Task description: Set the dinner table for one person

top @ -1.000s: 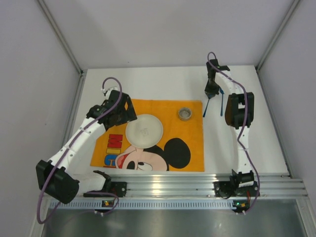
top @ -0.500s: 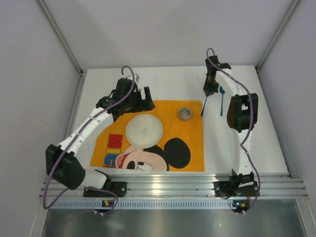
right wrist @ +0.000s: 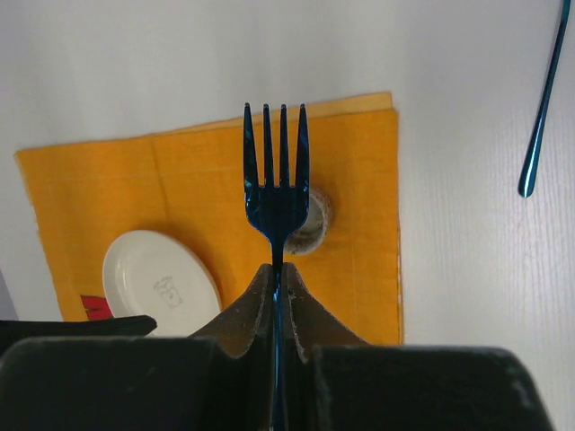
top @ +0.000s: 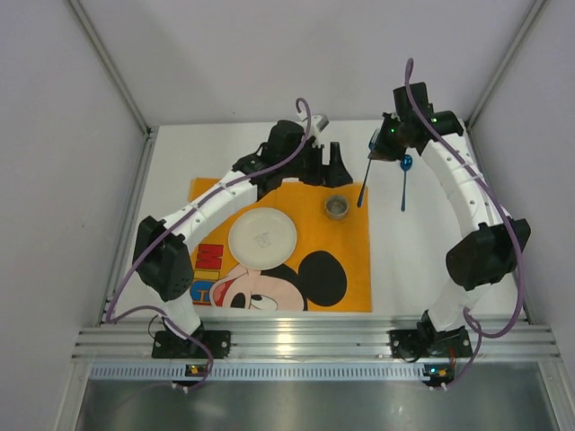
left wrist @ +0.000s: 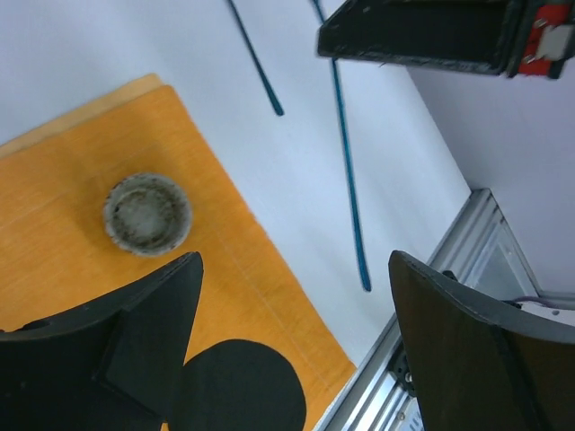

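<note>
Overhead and wrist views of a place setting on the white bench [top: 404, 260], the broad matte surface that fills the enclosure from the arm bases to the far wall. An orange Mickey Mouse placemat [top: 346, 260] lies flat on the bench, left of centre. A round white plate [top: 262, 237] sits on the placemat's middle. A small grey bowl [top: 337, 207] stands upright near the placemat's far right corner, apart from the plate.

The left gripper [top: 328, 171] hangs over the far edge of the placemat, just left of the bowl. In the left wrist view this gripper [left wrist: 292, 269] has its jaws spread wide with nothing between them. The bowl [left wrist: 146, 213], the placemat [left wrist: 81, 153] and bare bench [left wrist: 135, 45] lie beyond its dark fingers [left wrist: 144, 332].

The right gripper [top: 382, 148] is above the far right part of the bench. Its jaws are pressed together on the handle of a blue fork [top: 364, 184], which slants down toward the placemat's far right corner. Whether the tines touch the surface cannot be told. In the right wrist view the gripper [right wrist: 277, 269] pinches the fork [right wrist: 274, 189] with the tines pointing away, and they overlap the bowl [right wrist: 314, 220] in line of sight. The plate [right wrist: 162, 278] and placemat [right wrist: 180, 180] lie beyond.

A second blue utensil [top: 403, 189] with a rounded head lies flat on the bare bench, right of the fork and off the placemat.
</note>
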